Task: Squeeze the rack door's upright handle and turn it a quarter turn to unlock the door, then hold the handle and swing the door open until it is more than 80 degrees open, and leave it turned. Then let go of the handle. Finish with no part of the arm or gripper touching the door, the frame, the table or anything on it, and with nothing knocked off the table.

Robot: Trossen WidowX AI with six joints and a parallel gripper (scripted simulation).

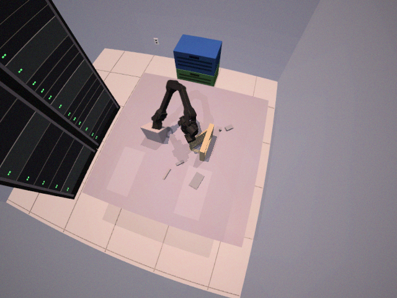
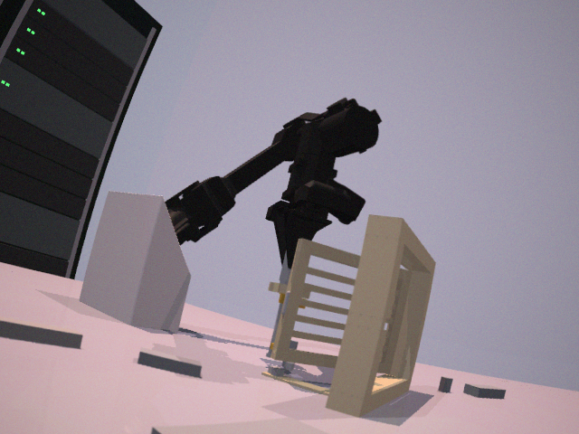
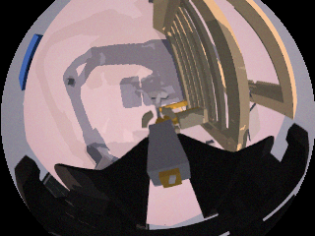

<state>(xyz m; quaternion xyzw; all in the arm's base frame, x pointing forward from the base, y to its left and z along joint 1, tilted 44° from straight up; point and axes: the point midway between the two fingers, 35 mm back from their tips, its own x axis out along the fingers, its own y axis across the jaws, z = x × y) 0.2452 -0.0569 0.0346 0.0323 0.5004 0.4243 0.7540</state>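
The tan frame (image 1: 206,144) (image 2: 360,322) (image 3: 290,88) stands upright. Its slatted door (image 2: 334,252) (image 3: 237,88) is swung partly out toward the arm, at a clearly acute angle to the frame. The grey upright handle (image 2: 284,274) (image 3: 168,152) is at the door's free edge, with yellow parts around its shaft. My gripper (image 2: 286,262) (image 3: 163,140) points down and is shut on the handle's upper part, one black finger on each side. How far the handle is turned is hard to tell. The fingertips are hidden from above by the wrist in the top view.
The arm's grey pedestal (image 1: 154,133) (image 2: 126,261) is left of the door. Flat grey blocks (image 1: 180,162) (image 2: 169,364) lie in front, with a larger plate (image 1: 196,180). Another block (image 1: 228,127) (image 2: 484,391) and a small piece (image 1: 219,130) (image 2: 445,384) lie beyond the frame.
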